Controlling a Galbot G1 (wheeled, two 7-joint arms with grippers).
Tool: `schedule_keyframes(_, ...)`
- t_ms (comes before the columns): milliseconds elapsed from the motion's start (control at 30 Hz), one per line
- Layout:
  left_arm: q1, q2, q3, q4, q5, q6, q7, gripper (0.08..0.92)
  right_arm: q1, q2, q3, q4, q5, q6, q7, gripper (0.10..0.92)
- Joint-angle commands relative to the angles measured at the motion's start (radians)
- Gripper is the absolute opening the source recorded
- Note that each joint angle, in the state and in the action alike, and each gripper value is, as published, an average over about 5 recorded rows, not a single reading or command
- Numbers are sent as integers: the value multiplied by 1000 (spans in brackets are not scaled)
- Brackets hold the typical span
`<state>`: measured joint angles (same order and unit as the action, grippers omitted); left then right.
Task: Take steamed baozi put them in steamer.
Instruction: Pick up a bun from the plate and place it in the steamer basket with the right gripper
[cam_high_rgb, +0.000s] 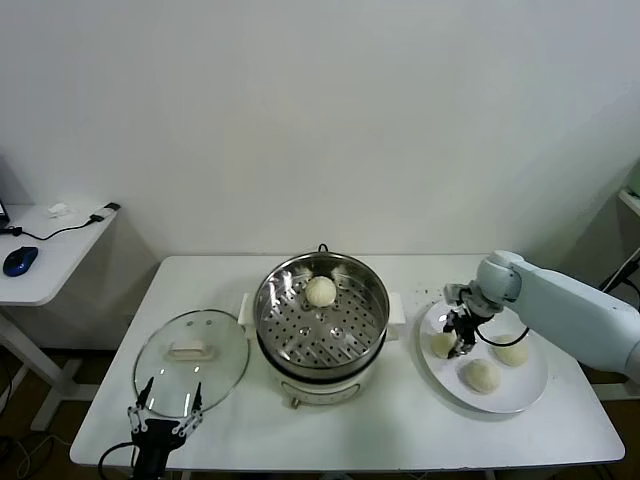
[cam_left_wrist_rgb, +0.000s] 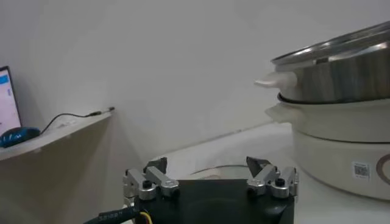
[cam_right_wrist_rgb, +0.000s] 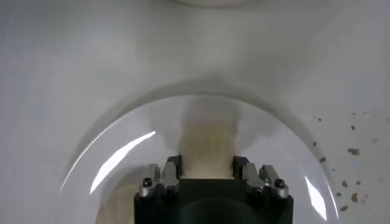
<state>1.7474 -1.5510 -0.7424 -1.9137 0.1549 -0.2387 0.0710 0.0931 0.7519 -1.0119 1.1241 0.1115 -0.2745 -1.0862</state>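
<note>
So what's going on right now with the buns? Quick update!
Right gripper closed around a baozi on the plate. Left gripper open, idle by the glass lid. One bun already in the steamer. Nothing in the way.

Even, soft indoor light; no hard shadows anywhere.
Steamer (cam_high_rgb: 321, 318) steel throws bright glints off its rim and tray. White plate (cam_right_wrist_rgb: 122, 158) shows curved glare streaks either side of the right gripper (cam_right_wrist_rgb: 207, 167); the bun (cam_right_wrist_rgb: 206, 143) between its fingers is blurred, out of focus. Glass lid (cam_high_rgb: 191, 349) carries faint reflections.
</note>
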Motion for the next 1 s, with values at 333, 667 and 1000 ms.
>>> schedule_keyframes(333,4,-3,13,-16,0,1,-1,823,609,-30,-376,117,412,-46,7,551)
schedule_keyframes(667,1,-1,25,-17,-2,-2,-3,823,852,171,-493,116,705,-104,32,552)
schedule_keyframes(1000,9,-1,34,-20,3,-7,-7,823,726,416,-424,100,752,-183,130,551)
